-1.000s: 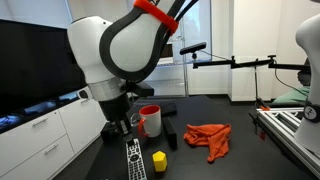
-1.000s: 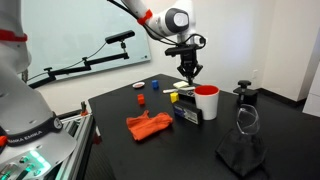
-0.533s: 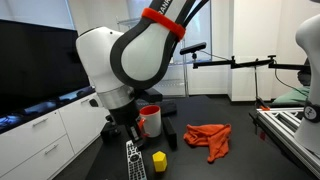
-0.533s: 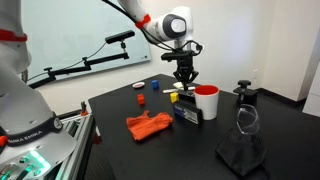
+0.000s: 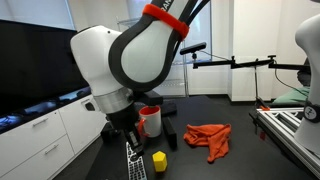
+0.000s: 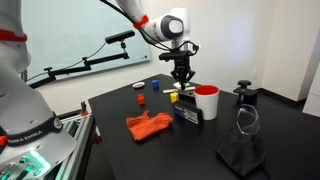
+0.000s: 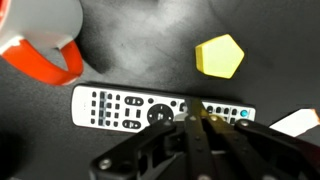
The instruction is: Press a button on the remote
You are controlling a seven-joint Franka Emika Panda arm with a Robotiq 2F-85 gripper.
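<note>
claw (image 7: 196,116), pinched closed, hangs over the remote (image 7: 120,108).

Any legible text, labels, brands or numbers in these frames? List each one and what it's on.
The only text that can be read is "EMIKA", on the base of the arm at the left of the second exterior view, and part of "FRANKA" ("RAN"), on the upper arm in the first exterior view.
The slim white remote with dark buttons has button markings in the wrist view, but they are too blurred to read.
No print shows on the red mug or the yellow block.
In both exterior views everything else is too small to read.

A robotics lab — whiteboard (image 6: 85,25) on the wall, camera boom (image 5: 240,62), black worktable (image 6: 125,155).
</note>
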